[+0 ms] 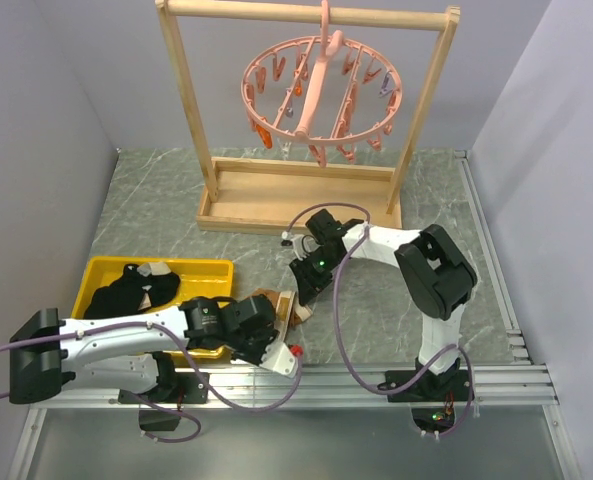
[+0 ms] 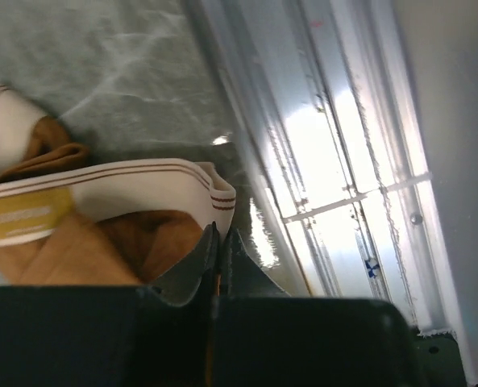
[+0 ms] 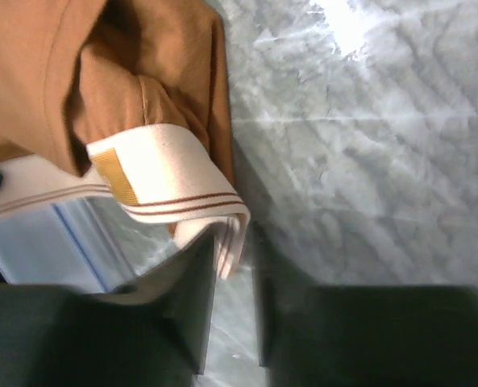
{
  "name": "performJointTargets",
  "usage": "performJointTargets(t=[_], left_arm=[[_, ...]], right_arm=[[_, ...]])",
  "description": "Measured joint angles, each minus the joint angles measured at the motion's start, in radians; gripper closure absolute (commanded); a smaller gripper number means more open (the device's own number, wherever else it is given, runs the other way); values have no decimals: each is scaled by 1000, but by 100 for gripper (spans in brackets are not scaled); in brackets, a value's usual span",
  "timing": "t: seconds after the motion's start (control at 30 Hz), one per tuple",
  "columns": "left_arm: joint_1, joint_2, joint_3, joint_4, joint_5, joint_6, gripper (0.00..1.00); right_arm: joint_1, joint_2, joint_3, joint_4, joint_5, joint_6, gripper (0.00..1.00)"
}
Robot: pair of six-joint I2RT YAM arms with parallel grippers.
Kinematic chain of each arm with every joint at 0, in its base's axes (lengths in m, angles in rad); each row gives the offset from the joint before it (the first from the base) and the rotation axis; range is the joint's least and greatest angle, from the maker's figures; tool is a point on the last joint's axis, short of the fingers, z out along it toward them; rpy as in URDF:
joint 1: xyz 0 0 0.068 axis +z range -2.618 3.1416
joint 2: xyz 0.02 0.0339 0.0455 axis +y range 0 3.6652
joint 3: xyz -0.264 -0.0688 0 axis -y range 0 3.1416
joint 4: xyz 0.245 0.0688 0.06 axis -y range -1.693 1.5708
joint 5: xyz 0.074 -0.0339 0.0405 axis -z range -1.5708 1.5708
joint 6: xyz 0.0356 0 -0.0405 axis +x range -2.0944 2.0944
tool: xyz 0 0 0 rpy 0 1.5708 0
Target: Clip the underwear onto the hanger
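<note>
Left gripper [image 2: 220, 242] nearest me, low at the front edge of the table [image 1: 416, 190]. Jaws pressed together, tips right at the fold of the waistband [image 2: 134, 184]. I cannot tell whether any cloth is caught between them.

Underwear [image 3: 142, 72] lies bunched on the table between the two grippers, brown cloth crumpled, pale waistband looped on top. Not lifted, not spread.

Right gripper [image 3: 234, 242] just beyond, angled down at the far side of the bundle. Jaws narrow, with a folded corner of the waistband between them; reads to me as opening to let it go.

Yellow tray [image 1: 201, 266] to the left, black garment [image 1: 126, 290] in it, not in play.

Far back, wooden rack [image 1: 189, 110] with the hanger [image 1: 313, 95] on its top bar, well apart from the underwear. Clips [image 1: 352, 70] dangle with nothing in them.

My judgement: early. Pickup is only now being secured. Left to do: raise it, stretch the waistband, carry it to the ring, open a clip, feed the edge in.
</note>
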Motion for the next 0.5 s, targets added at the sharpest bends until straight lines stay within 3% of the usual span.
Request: performJointTargets(t=[0.07, 0.17, 0.33, 0.5], left_arm=[[22, -9, 43, -17, -4, -27, 100], [77, -15, 145, -55, -8, -54, 100], [206, -21, 340, -77, -7, -80, 100], [320, -20, 435, -80, -8, -88, 100]], right_arm=[[-5, -27, -12, 0, 6, 2, 42], [-23, -94, -41, 17, 11, 17, 36], [-105, -228, -113, 57, 15, 31, 35], [-129, -216, -120, 76, -3, 54, 39]])
